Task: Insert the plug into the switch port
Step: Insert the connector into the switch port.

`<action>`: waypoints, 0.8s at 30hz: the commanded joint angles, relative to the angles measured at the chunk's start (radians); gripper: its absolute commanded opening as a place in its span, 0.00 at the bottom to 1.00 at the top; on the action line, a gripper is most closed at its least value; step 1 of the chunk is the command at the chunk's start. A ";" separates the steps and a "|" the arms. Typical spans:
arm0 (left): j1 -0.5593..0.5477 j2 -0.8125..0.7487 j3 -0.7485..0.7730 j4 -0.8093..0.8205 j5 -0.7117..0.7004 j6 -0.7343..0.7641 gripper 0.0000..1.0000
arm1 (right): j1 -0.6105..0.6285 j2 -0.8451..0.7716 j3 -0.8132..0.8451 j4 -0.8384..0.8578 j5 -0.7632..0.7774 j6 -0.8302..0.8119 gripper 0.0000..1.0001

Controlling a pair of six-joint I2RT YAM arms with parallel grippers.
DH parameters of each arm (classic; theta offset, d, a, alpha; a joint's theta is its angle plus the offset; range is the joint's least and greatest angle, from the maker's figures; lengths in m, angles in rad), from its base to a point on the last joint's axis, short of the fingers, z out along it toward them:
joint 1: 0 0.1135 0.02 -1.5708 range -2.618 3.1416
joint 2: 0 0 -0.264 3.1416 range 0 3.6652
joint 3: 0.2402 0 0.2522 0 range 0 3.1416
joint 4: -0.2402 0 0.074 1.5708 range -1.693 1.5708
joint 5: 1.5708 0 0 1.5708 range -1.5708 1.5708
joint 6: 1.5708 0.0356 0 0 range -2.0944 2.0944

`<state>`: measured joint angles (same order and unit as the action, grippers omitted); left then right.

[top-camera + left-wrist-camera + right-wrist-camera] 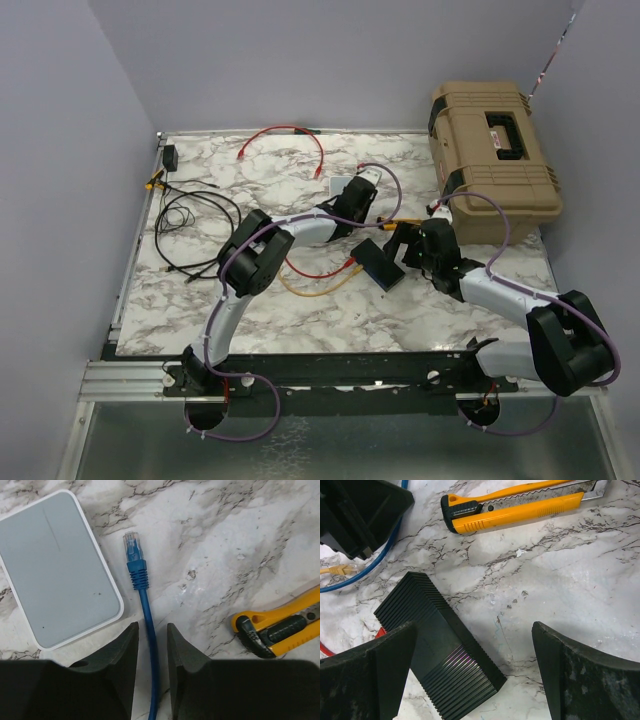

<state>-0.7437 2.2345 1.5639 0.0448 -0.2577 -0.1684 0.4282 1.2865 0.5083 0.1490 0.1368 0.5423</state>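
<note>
The plug [133, 545] is a clear connector on a blue cable [146, 607], lying on the marble table beside a grey-white rounded box [55, 570]. My left gripper [152, 625] is low over the cable. Its fingers straddle the cable with a small gap on each side, so it is part open. The switch [440, 655] is a flat black ribbed box, also in the top view [380, 262]; its sockets do not show. My right gripper [474, 627] is wide open and empty above the switch's right end, left finger [380, 665] over it.
A yellow utility knife [515, 505] lies between the two grippers, also in the left wrist view [280, 627]. A tan hard case [490, 150] stands at the back right. Red [285, 130], yellow [315, 290] and black [190, 215] cables and a small black adapter [170, 157] lie on the table.
</note>
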 commanded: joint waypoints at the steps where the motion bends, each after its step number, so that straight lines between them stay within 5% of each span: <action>1: 0.013 0.037 0.033 -0.043 -0.027 -0.014 0.30 | 0.002 0.012 0.002 0.020 0.009 0.007 1.00; 6: 0.014 0.058 0.029 -0.053 -0.022 -0.020 0.28 | 0.003 0.016 0.003 0.021 0.004 0.006 1.00; 13: 0.014 0.023 -0.015 -0.067 0.040 -0.013 0.00 | 0.002 0.017 0.004 0.019 0.004 0.005 1.00; 24: 0.014 -0.213 -0.128 -0.067 0.119 0.064 0.00 | 0.002 0.007 0.001 0.020 0.001 0.003 1.00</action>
<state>-0.7315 2.1555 1.4776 -0.0036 -0.1905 -0.1452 0.4282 1.2957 0.5083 0.1558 0.1368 0.5419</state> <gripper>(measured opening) 0.009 0.998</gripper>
